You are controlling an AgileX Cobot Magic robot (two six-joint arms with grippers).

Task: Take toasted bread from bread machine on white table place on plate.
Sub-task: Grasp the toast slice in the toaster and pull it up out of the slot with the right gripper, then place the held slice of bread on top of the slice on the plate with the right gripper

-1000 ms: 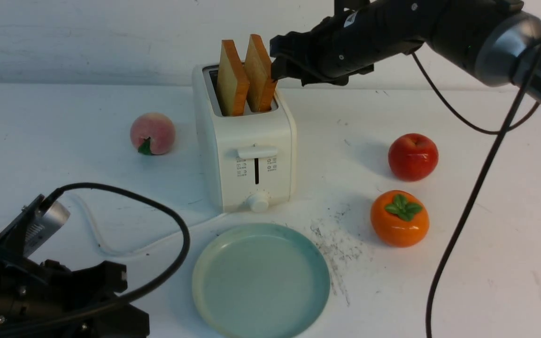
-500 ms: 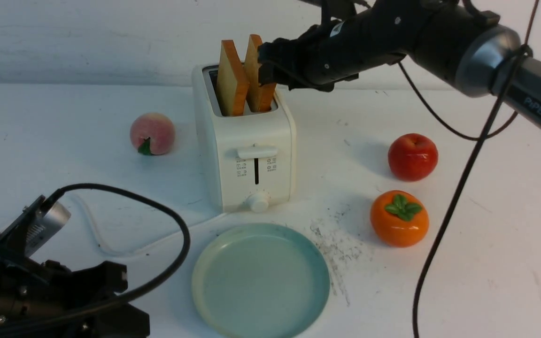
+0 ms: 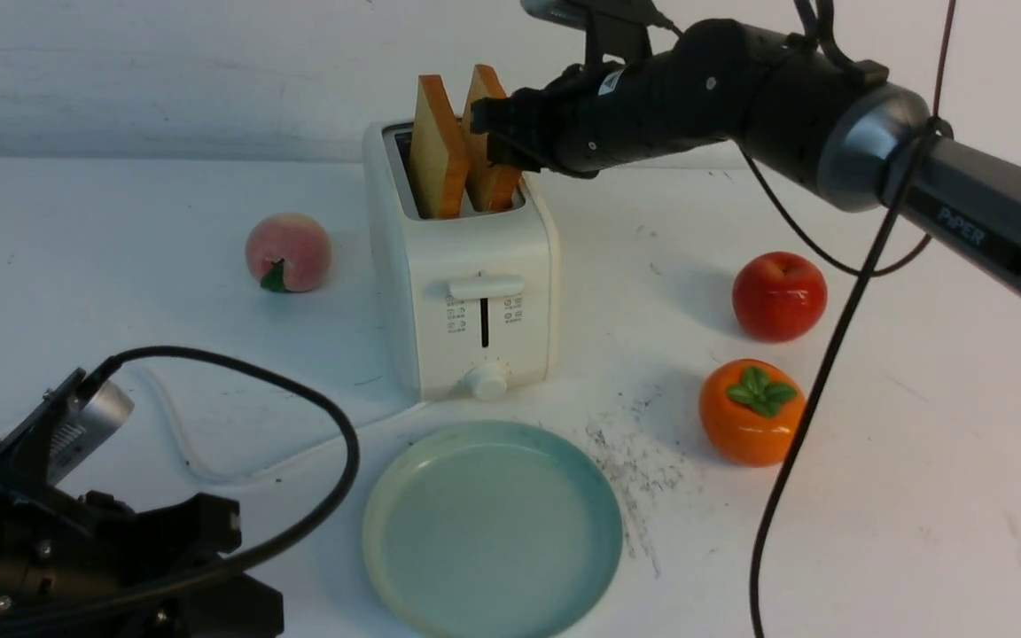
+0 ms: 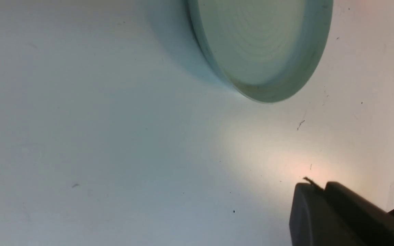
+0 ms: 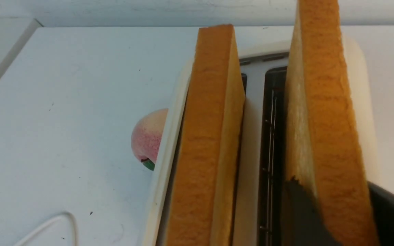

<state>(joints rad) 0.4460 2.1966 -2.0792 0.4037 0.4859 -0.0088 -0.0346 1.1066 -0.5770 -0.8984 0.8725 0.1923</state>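
Note:
The white bread machine (image 3: 475, 257) stands mid-table with two slices of toasted bread upright in its slots. My right gripper (image 3: 497, 133) reaches in from the right; its fingers sit on both faces of the right slice (image 3: 486, 89), pressed against it. In the right wrist view the right gripper (image 5: 340, 212) hugs that slice (image 5: 323, 119), and the left slice (image 5: 204, 136) stands free. The pale blue-green plate (image 3: 378, 549) lies empty in front of the toaster. My left gripper (image 4: 315, 186) is shut and empty, low over the table near the plate (image 4: 316, 61).
A peach (image 3: 289, 251) lies left of the toaster. A red apple (image 3: 779, 295) and an orange persimmon (image 3: 754, 412) lie to its right. The toaster's white cord (image 3: 200, 465) and the left arm's black cable (image 3: 333, 425) lie left of the plate. Dark specks mark the table right of the plate.
My right gripper has moved a little left and down at the right slice, and its fingers now lie against both faces. The slices, plate and left arm have not moved.

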